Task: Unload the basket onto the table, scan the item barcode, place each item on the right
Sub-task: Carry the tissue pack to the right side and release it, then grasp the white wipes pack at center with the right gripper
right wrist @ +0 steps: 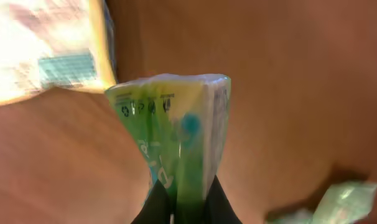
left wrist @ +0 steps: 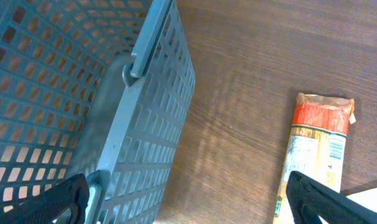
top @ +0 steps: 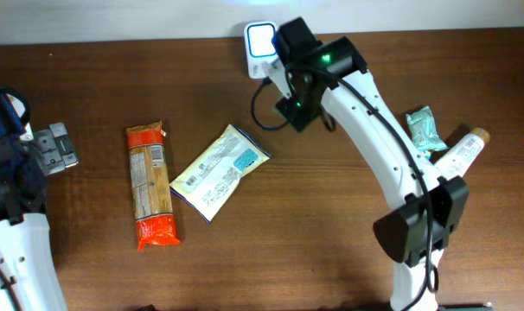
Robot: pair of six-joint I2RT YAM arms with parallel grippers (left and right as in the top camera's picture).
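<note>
Green packet, clenched in your right gripper and held close to the lit scanner: pick-up appears done, the release itself is likely yet to come, while your left gripper hangs released beside the basket

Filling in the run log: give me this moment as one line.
right jaws: shut on green packet, near scanner | left jaws: open, empty, by basket | table: pasta pack, white pouch
</note>
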